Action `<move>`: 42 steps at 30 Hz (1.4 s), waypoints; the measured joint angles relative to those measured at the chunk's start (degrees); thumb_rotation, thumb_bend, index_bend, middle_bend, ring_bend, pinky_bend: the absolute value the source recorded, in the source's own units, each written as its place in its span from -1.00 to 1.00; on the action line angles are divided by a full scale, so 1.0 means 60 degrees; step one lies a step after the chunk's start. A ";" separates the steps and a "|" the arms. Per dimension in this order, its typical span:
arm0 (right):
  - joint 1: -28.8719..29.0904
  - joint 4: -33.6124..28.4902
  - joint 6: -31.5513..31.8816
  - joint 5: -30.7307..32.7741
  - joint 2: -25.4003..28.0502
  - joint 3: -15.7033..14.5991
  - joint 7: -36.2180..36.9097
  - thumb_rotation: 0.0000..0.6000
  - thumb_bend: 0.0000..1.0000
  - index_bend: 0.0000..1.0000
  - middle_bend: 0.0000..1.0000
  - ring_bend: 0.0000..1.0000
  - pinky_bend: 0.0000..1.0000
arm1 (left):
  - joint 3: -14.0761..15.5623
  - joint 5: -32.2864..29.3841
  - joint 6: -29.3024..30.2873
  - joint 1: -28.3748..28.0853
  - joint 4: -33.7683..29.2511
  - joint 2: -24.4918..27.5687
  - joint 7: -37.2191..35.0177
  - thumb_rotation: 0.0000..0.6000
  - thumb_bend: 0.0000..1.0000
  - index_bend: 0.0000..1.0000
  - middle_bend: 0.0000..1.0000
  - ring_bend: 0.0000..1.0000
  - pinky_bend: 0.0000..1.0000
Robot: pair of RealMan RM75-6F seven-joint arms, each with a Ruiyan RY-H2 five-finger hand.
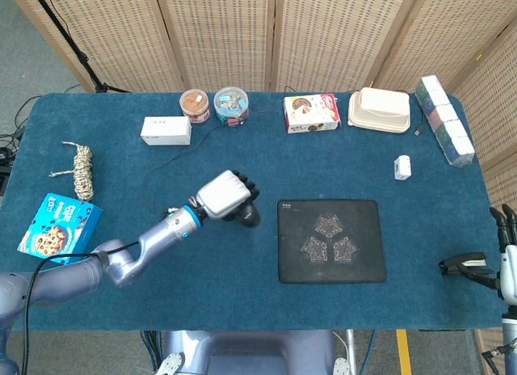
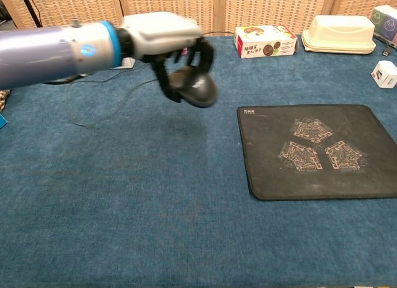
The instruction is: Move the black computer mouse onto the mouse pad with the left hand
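Mouse carried in left hand, near pad's left edge.
Left hand (image 2: 170, 43) curls its fingers over the black computer mouse (image 2: 193, 89), gripping it off the table just left of the mouse pad (image 2: 313, 150); pad print and box labels unreadable. Right hand (image 1: 505, 258) holds nothing, fingers apart.

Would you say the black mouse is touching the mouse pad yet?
Apart. In the chest view the black mouse, held in the left hand, hangs to the left of the mouse pad, with blue cloth showing between them.
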 measured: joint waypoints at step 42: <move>-0.0302 0.0048 0.0076 0.0304 0.0456 0.0213 0.1010 1.00 -0.96 -0.94 -1.00 -1.00 -1.00 | -0.0218 0.0811 -0.0156 -0.4138 0.6989 -0.5924 -0.0272 1.00 -0.77 -1.00 -1.00 -0.92 -0.26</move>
